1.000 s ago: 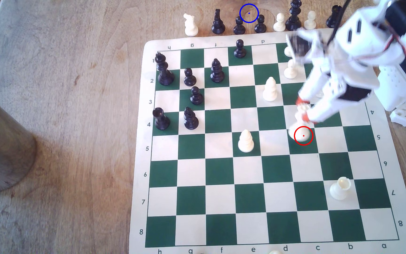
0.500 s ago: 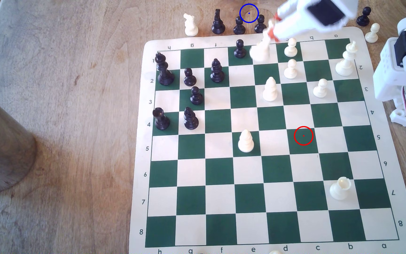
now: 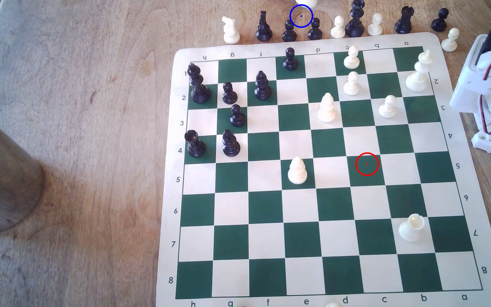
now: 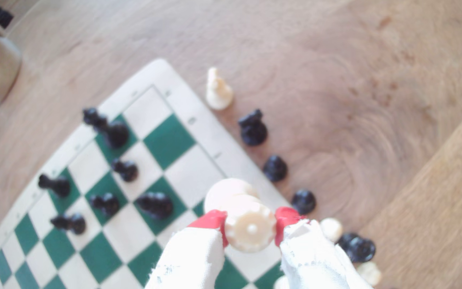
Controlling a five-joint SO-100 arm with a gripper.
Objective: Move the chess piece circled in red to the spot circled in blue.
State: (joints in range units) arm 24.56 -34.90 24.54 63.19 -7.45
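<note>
Your board (image 3: 462, 165) now shows its red-ringed square bare, the arm having swung off toward twelve o'clock, the gripper (image 4: 251, 226) clamped on the white queen (image 4: 249, 226), whose base edges the blue-circled spot (image 3: 301, 16), so lowering remains.

Wood table (image 3: 90, 118) under chess mat (image 3: 167, 206)

Thirteen black pieces (image 3: 262, 85), thirteen white pieces (image 3: 297, 171) (queen (image 4: 250, 229) included), one chessboard (image 3: 335, 206)
</note>
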